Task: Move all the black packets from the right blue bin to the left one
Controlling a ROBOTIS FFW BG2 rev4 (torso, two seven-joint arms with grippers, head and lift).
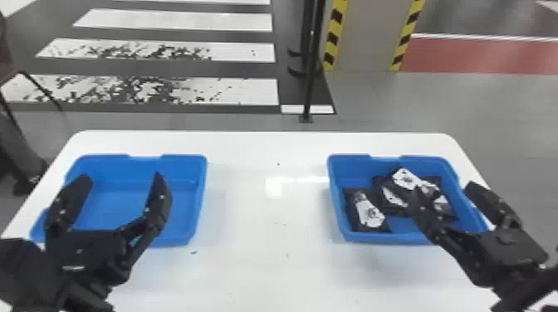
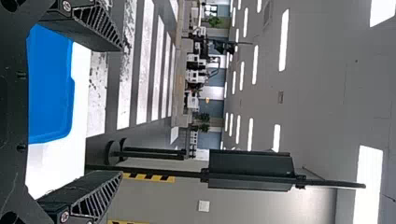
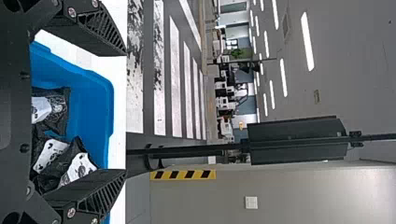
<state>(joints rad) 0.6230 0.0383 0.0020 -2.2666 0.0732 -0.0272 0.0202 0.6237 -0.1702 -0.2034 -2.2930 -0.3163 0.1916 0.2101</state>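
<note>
"How do your hands stand?"

"Both are spread and empty; my left gripper (image 1: 121, 177) hangs over the left bin (image 1: 182, 159), with nothing between its fingers; my right gripper (image 1: 444, 188) is parted just as wide, over the near right part of the right bin (image 1: 407, 237); whether it touches anything in there, I can't tell."

"And what would you take first?"

"The near packet (image 1: 367, 211), I think; it lies flat at the bin's left side, beside the heap rather than under it; I'd turn my fingers downward, set one along each long edge, and close across the middle."

"Will it fight you?"

"I doubt it; I judge it light and soft, a thin pouch that buckles as I squeeze; the dark film has a sheen, so it may slip if I catch only a corner; a deep, gentle pinch should do, gathering a fold without crushing what's inside."

"And farther back?"

"There the top packet (image 1: 409, 179) lies slanted across the others, its label upward; it looks the freest of the heap; I'd pinch its raised edge and peel it off slowly, since the film may cling and drag a neighbour along; how many lie beneath, I can't say."
</note>
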